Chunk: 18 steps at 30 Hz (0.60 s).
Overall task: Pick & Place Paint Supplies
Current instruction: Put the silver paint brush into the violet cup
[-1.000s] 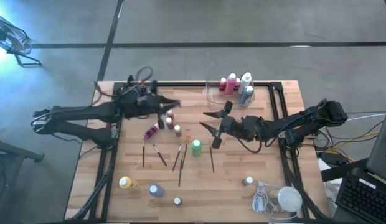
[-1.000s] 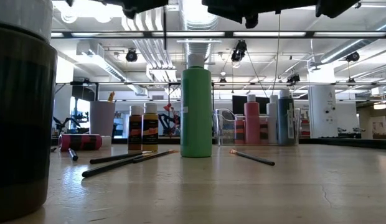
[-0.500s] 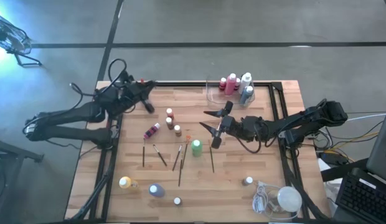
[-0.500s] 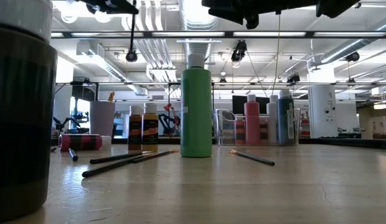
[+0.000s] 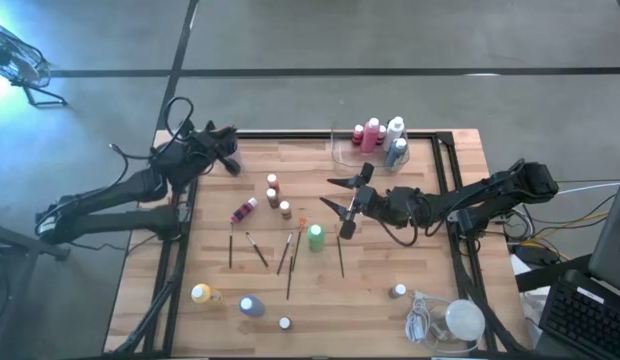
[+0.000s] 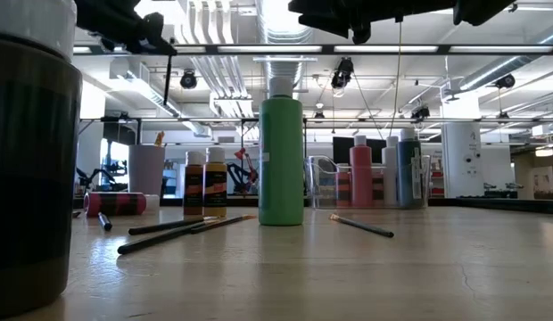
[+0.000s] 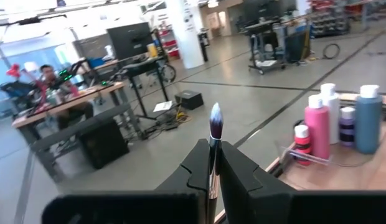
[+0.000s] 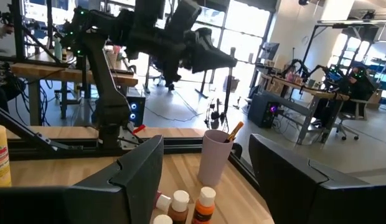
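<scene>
I have the left hand (image 7: 213,163) pinched tight on a paintbrush (image 7: 214,134), bristles pointing up past the fingertips, so the handle hangs below where I can drop it into something. In the high view that hand (image 5: 226,152) sits over the far left corner of the tabletop (image 5: 430,255). The right wrist view shows a pale purple cup (image 8: 215,157) near the tabletop's edge with one brush handle already leaning in it, and the left arm looms above and behind it, so I judge the cup is where this brush is meant to go.

The right hand (image 5: 340,205) hovers over the middle of the tabletop with its fingers spread wide and nothing between them. It points toward the cup and the small upright bottles in front of it, which look like my next pick on that side.

Five bottles, pink, white and blue among them, already stand in the clear tray (image 5: 342,152) at the far edge, upright and bunched together. Still out on the tabletop are the small brown bottles (image 5: 278,196) in a short row, a pink bottle (image 5: 242,211) lying on its side, several brushes (image 5: 258,250) scattered in the middle, and the yellow bottle (image 5: 200,293), purple bottle (image 5: 250,306) and two small ones along the near edge. The white lump with its cord (image 5: 462,321) stays at the near right corner, not part of my job.

Most of the sorting looks still ahead.
</scene>
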Each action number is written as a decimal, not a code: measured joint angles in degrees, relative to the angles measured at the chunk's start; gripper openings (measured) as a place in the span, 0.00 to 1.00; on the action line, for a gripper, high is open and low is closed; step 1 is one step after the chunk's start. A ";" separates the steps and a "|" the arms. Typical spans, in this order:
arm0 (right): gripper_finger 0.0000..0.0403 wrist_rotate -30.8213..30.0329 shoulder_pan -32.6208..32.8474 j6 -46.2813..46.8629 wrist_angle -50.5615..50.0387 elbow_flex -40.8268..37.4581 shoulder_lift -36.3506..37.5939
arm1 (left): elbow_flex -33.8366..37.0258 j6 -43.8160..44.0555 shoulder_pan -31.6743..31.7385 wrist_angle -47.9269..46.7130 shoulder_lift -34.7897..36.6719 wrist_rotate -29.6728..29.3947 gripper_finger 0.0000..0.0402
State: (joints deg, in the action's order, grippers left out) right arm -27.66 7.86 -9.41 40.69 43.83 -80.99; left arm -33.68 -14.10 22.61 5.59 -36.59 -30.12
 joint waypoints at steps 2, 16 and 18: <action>0.59 0.00 0.00 0.02 0.01 0.00 0.00 | 1.69 0.65 1.43 1.13 0.78 0.13 0.04; 0.57 -0.17 -0.47 0.76 -0.95 0.00 -0.02 | 7.83 6.69 13.75 2.99 2.13 10.22 0.04; 0.56 -0.17 -0.58 0.87 -1.23 0.00 -0.02 | 8.15 7.39 15.70 3.02 2.13 11.93 0.04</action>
State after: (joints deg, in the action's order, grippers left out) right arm -27.83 7.28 -8.54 39.47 43.83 -81.01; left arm -25.53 -6.70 38.31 8.61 -34.46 -18.19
